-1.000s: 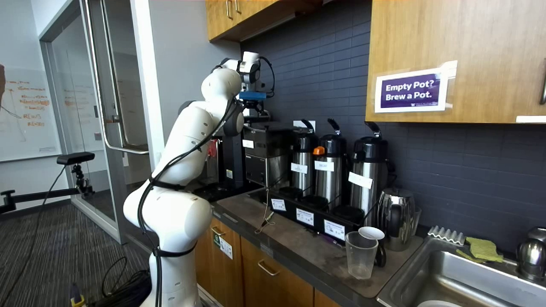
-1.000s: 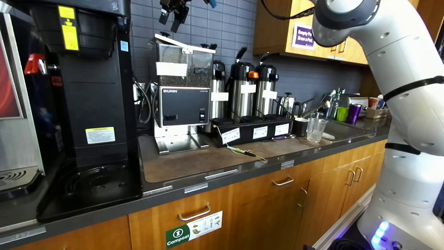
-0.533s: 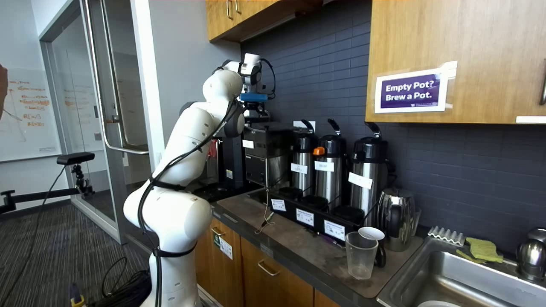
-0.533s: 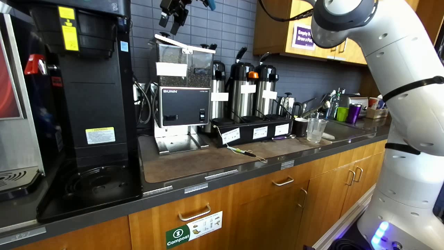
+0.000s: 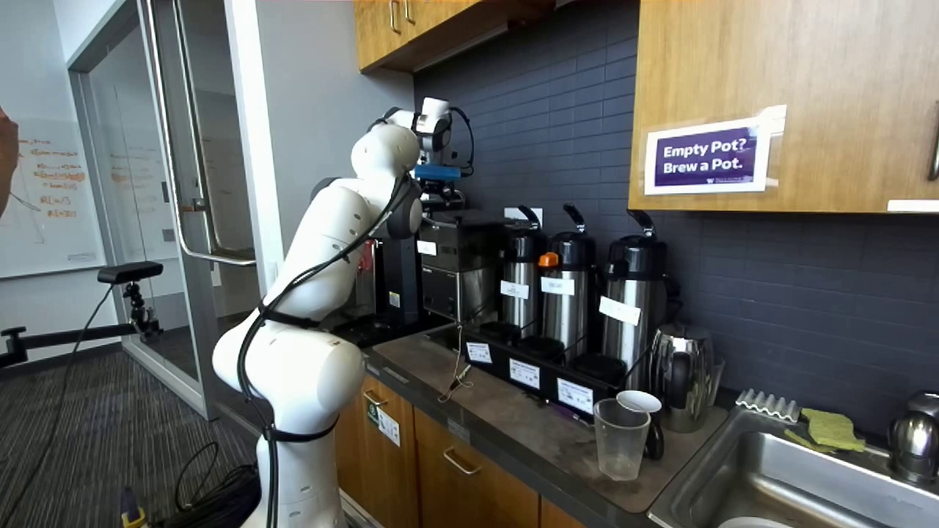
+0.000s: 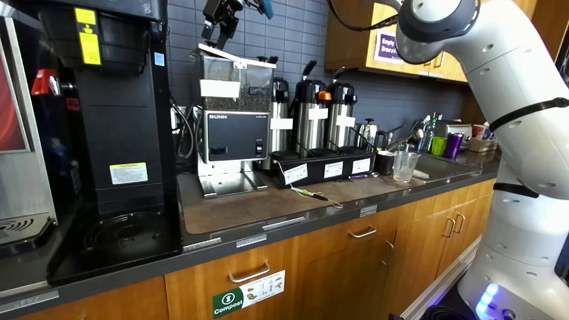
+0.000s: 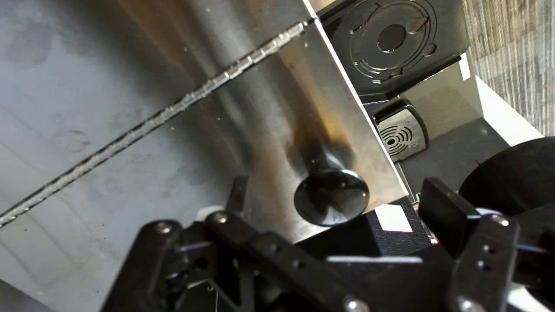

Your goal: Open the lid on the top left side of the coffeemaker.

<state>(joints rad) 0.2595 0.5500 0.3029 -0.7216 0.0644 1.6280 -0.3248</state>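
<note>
Counter w/ brn mat along tiled wall, wood cabs below; jaws wide apart over lid, empty.

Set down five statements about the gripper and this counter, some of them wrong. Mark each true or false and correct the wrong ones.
1. The gripper is shut on the black knob. False: its fingers stand apart, with the knob showing between them in the wrist view.
2. The lid bearing that knob stands upright. False: it lies over the hopper of the Bunn machine.
3. The middle one of the three pump pots has an orange piece. True.
4. The clear cup is in the sink. False: it stands on the brown mat.
5. The purple sign says "Empty Pot? Brew a Pot." True.
</note>
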